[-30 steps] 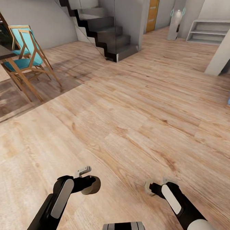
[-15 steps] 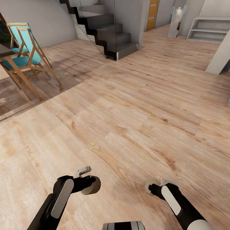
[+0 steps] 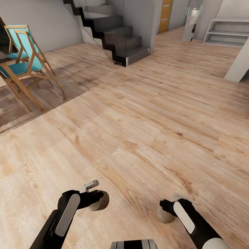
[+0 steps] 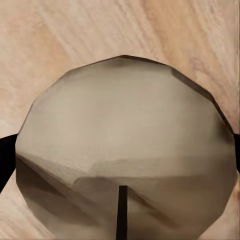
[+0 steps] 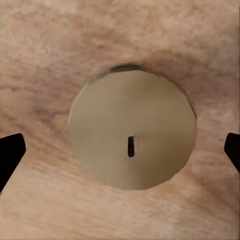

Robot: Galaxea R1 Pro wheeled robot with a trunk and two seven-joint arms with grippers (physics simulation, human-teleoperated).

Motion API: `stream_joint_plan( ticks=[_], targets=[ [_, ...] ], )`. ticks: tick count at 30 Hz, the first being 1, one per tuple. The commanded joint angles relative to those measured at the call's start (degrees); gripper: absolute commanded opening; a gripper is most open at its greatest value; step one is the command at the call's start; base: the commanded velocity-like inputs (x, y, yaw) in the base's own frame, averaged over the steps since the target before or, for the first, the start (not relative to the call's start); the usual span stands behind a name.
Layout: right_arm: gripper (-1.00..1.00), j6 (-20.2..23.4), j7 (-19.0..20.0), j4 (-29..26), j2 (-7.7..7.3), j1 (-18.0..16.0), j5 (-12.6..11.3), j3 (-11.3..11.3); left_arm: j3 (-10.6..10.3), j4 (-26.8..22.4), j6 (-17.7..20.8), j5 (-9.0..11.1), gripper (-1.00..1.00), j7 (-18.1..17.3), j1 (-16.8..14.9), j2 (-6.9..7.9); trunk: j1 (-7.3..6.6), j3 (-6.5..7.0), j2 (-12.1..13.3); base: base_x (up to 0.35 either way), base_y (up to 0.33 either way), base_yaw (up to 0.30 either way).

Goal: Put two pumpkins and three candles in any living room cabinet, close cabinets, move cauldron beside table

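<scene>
Plainly beige, dark-wicked: one candle (image 4: 120, 145) clamped in left pincer (image 3: 97, 199), right pincer (image 5: 122, 151) apart.

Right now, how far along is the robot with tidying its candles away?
Nothing looks stored yet: the robot is out on pale wooden floor near a dark staircase. In hand: the left gripper clamps a round beige candle. The right gripper is open around a second beige candle, not touching it. Pumpkins, cauldron, cabinets all remain.
</scene>
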Motion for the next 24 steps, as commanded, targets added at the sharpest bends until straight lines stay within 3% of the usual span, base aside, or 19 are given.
stream_joint_plan(
  ticks=[1, 21, 24],
  targets=[
    [1.0, 0.06, -0.56, -0.07, -0.03, -0.02, -0.6, 0.19, -0.12, -0.08, 0.07, 0.51, -1.0, 0.52, -0.03, 0.05, 0.01, -0.04, -0.02, 0.163, -0.138, 0.0],
    [1.0, -1.03, -0.51, 0.01, -0.03, -0.02, -0.6, 0.2, -0.12, -0.31, 0.25, 0.62, -1.0, 0.28, -0.03, 0.13, 0.01, -0.04, -0.02, 0.048, -0.011, 0.0],
    [1.0, -1.12, -0.51, 0.02, -0.03, -0.02, -0.6, 0.2, -0.12, -1.04, 1.07, 1.99, -1.0, -0.99, 0.01, 0.32, 0.04, -0.26, -0.03, 0.0, 0.0, 0.0]
  ],
)
